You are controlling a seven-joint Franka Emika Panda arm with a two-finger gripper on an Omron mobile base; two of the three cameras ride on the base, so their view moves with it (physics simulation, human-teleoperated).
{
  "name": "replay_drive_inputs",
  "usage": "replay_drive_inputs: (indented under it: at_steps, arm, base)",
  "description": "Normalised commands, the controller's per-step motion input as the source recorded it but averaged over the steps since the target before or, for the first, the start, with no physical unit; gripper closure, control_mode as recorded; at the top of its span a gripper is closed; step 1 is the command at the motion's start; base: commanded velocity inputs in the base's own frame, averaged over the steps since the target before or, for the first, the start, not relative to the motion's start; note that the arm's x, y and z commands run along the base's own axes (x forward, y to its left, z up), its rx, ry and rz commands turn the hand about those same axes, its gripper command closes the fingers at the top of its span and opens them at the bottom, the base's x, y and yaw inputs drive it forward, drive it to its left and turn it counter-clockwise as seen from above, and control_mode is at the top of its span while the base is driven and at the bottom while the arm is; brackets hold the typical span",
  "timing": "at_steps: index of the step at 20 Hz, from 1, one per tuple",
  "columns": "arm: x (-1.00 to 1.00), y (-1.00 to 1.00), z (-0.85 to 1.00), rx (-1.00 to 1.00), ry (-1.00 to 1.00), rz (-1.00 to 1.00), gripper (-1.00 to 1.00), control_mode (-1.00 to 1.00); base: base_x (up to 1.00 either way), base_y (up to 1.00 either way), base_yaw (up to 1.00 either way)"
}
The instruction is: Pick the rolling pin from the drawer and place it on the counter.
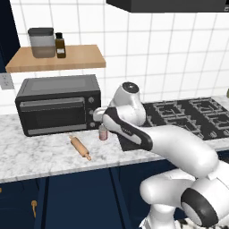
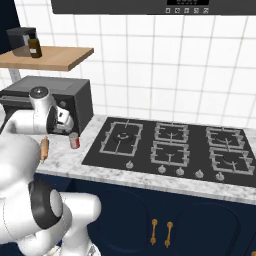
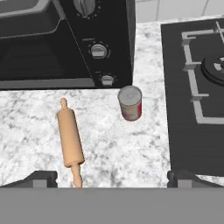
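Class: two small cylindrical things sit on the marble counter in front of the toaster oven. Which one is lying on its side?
The rolling pin: light wood, lying flat on the counter. The red can beside it stands upright.

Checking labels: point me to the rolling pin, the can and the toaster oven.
rolling pin [image 3: 71,140]: hand view, middle of its wooden barrel, lying on the counter.
can [image 3: 131,104]: hand view, its red side wall.
toaster oven [image 1: 53,112]: left base view, its glass door.
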Motion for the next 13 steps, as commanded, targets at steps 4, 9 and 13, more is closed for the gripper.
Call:
replay_drive_inputs:
  at_steps: [4, 9, 13]
  arm:
    - [-0.93, -0.99, 0.2, 0.0, 0.0, 0.0, -1.0, -1.0]
    - [-0.96, -0.8, 0.0, -0.08, 0.0, 0.0, -1.0, -1.0]
    - [-0.6, -0.67, 0.29, -0.06, 0.09, -0.01, -1.0, -1.0]
  base:
    - [0.0, 0.0, 0.0]
    - [0.0, 0.0, 0.0]
    - [0.0, 0.0, 0.0]
